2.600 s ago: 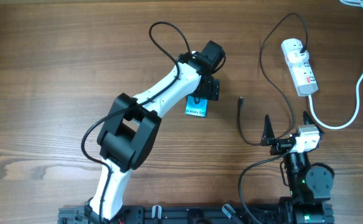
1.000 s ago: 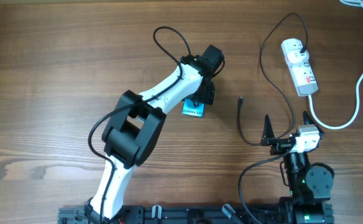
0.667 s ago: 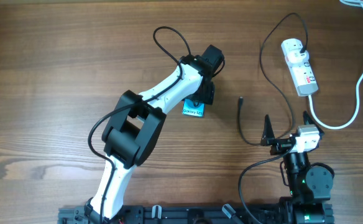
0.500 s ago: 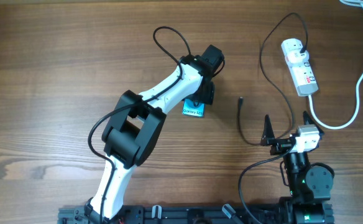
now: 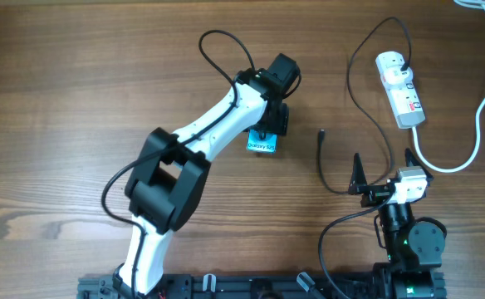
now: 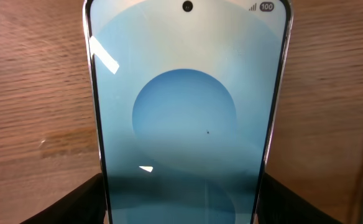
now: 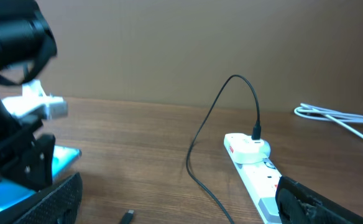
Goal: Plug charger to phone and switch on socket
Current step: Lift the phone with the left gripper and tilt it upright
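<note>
The phone (image 5: 262,144) (image 6: 184,112) lies under my left gripper (image 5: 263,133) (image 6: 181,182), turquoise screen up. The dark fingers (image 6: 76,202) are closing on its two long edges, but the gripper is not yet shut on it. The right wrist view shows the phone (image 7: 63,157) at far left. The charger's black plug tip (image 5: 321,135) (image 7: 127,216) lies loose on the table, right of the phone. Its thin cable loops up to a white adapter (image 5: 390,61) (image 7: 248,146) seated in the socket (image 5: 402,93) (image 7: 262,186). My right gripper (image 5: 384,166) (image 7: 181,205) stands open and empty near its base, below the socket.
A thick white cord (image 5: 475,124) (image 7: 337,115) runs from the socket's near end round to the table's right edge. The black cable's loop (image 5: 367,124) lies between the plug tip and the socket. The left arm's black elbow (image 5: 166,178) hangs over the table's middle.
The left arm's elbow has swung left and the phone has shifted slightly right and up. The right arm, cable and socket have not moved.
</note>
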{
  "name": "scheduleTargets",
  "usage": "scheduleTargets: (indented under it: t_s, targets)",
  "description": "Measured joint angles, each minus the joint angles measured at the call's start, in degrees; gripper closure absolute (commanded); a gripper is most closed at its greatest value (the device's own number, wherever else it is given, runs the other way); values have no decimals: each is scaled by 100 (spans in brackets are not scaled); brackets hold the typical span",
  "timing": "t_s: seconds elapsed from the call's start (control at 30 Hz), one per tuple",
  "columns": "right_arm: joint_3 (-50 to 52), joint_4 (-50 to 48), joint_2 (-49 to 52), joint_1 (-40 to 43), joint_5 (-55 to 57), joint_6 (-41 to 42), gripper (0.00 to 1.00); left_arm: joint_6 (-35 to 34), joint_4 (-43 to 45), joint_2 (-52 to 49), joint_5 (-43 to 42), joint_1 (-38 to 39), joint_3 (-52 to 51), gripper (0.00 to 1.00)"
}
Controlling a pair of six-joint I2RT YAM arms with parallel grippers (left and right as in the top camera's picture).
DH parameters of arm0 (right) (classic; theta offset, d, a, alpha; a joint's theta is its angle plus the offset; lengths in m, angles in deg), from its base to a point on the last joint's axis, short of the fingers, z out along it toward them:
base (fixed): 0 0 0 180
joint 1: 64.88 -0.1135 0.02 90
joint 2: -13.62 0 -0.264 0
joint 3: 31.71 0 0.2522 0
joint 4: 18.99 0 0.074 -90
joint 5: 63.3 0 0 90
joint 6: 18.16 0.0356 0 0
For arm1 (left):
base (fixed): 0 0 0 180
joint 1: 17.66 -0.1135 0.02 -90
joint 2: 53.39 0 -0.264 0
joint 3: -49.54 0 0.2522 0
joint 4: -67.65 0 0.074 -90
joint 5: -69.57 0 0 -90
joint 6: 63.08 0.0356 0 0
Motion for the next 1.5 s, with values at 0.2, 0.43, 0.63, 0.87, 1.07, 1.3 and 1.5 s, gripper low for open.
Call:
scheduleTargets:
  t_s: [0.2, 0.43, 0.63, 0.87, 1.07, 1.3, 1.5]
  targets:
    - [0, 0, 0, 0, 0, 0, 0, -92, -96, 352, -190, -37, 0, 34]
    - [0, 0, 0, 0, 2, 0, 0, -354, -101, 577, -1327, -466, -4, 35]
    - [0, 0, 0, 0, 2, 0, 0, -542, -101, 743, -2970, -1231, -4, 34]
    - [0, 0, 0, 0, 0, 0, 0, -833, -101, 743, -4854, -2050, -4, 34]
    - [0, 0, 0, 0, 2, 0, 0, -1126, -98, 743, -5960, -2667, -7, 34]
    - [0, 0, 0, 0, 2, 0, 0, -1495, -98, 743, -6961, -3191, -4, 34]
    - [0, 0, 0, 0, 2, 0, 0, -1700, -96, 743, -7720, -3410, -7, 34]
